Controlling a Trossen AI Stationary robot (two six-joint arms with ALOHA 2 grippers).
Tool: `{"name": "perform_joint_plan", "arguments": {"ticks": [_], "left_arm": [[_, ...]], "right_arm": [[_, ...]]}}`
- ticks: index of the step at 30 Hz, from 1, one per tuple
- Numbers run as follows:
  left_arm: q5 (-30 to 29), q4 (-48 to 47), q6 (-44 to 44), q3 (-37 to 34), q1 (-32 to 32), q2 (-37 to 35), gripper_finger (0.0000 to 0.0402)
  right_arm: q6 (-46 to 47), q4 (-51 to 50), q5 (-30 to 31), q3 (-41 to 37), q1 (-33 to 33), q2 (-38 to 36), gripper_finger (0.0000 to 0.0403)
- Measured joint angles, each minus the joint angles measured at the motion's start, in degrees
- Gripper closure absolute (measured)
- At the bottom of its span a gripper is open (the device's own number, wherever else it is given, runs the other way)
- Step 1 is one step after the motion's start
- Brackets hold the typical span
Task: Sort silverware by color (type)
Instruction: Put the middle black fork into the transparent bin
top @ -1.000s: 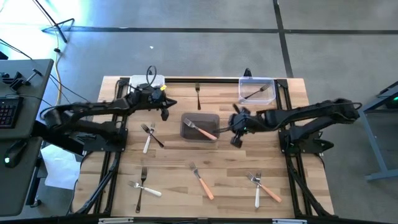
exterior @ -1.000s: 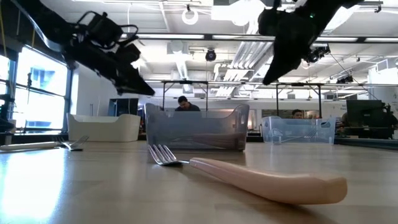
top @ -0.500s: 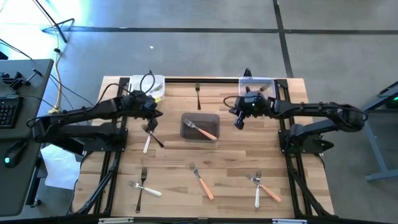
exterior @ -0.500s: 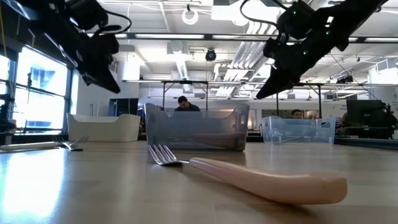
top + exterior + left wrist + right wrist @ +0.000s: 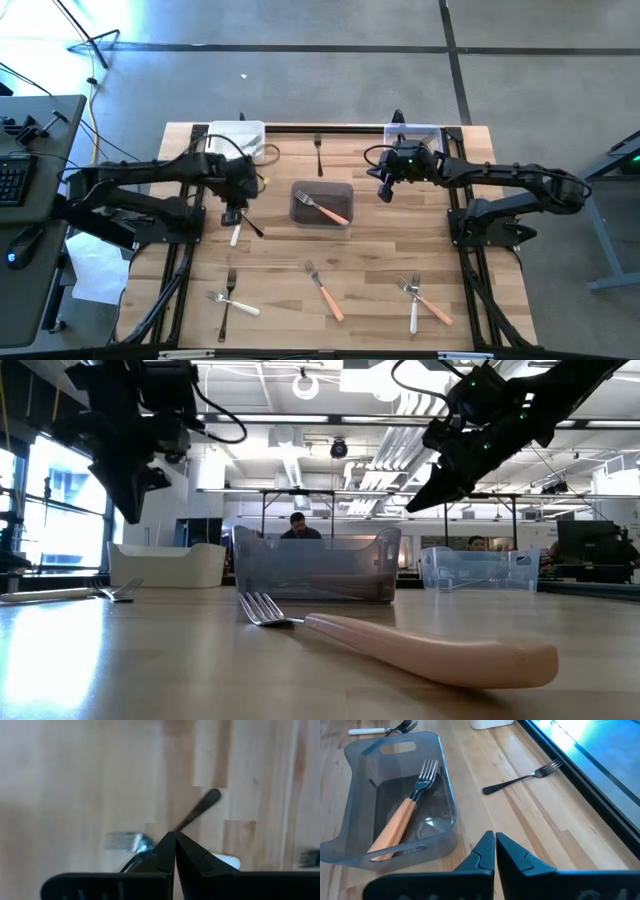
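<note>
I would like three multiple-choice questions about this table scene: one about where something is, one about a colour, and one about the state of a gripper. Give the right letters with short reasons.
1. Where is the fork with the orange handle nearest the right gripper?
A. inside the grey tub
B. on the floor
C. in the white tub

2. What colour is the handle of the fork lying alone on the table's far edge, between the two far tubs?
A. white
B. dark
C. orange

3. How do the fingers of the left gripper stand?
A. wide open
B. shut on a fork
C. shut, holding nothing

Answers:
1 A: the right wrist view shows it lying in the grey tub.
2 B: the high view shows a dark handle.
3 C: the left wrist view shows the fingers pressed together with nothing between them.
</note>
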Motion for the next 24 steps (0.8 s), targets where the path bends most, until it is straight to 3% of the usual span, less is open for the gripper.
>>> {"name": "perform_joint_plan", "arguments": {"ticks": [8, 13, 24], "left_arm": [[0.27, 2.02, 9.31, 0.00, -6.19, 9.58, 0.0325], [-6.01, 2.07, 12.89, 0.00, -8.81, 14.30, 0.0281], [-8.12, 4.94, 16.63, 0.00, -10.13, 22.47, 0.0279]], "right_arm": [[0.50, -0.26, 0.00, -0.02, 0.17, 0.00, 0.0403], [0.48, -0.31, -0.02, -0.02, 0.17, 0.00, 0.0403], [0.09, -0.46, 0.00, -0.02, 0.17, 0.00, 0.0403]]}}
